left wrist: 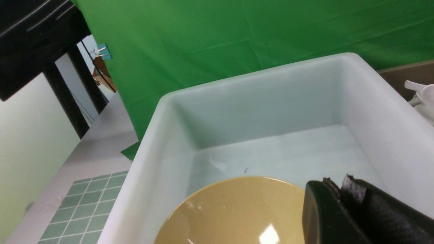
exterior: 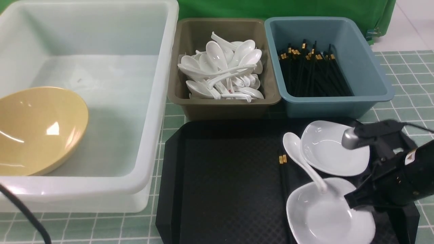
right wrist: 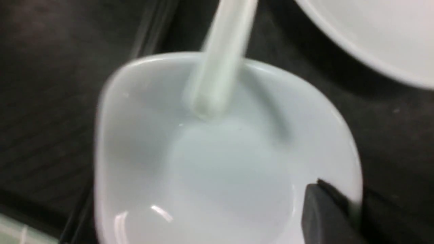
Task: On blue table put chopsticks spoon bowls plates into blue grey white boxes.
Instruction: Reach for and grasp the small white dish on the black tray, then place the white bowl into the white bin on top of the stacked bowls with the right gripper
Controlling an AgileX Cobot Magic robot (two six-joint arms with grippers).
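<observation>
3 plastic boxes stand on the tiled teal desk [exterior: 407,101]: a large translucent white tub [exterior: 168,61] at 9 o'clock, a grey-brown box [exterior: 220,109] at 12 and a slate-blue box [exterior: 325,108] at 1. The tub holds 1 glossy mustard-tan bowl [exterior: 37,128], tilted. The grey-brown box holds a heap of white spoons [exterior: 220,67] and the blue one a bundle of black chopsticks [exterior: 312,73], both too many to count.

On the textured black tray [exterior: 223,176] at 5 o'clock lie 2 shallow, rounded-square white dishes, a near plate [exterior: 322,218] and a far plate [exterior: 329,149] at its 12. Also there are 1 loose spoon [exterior: 294,145], its handle resting in the near plate, and 2 gold-banded loose chopsticks [exterior: 282,160].

The right fingers [right wrist: 322,217] stand nearly closed, pinching the near plate's rim at 3 o'clock. The left fingers [left wrist: 325,210] are pressed together over the bowl's rim; whether they grip it I cannot tell.
</observation>
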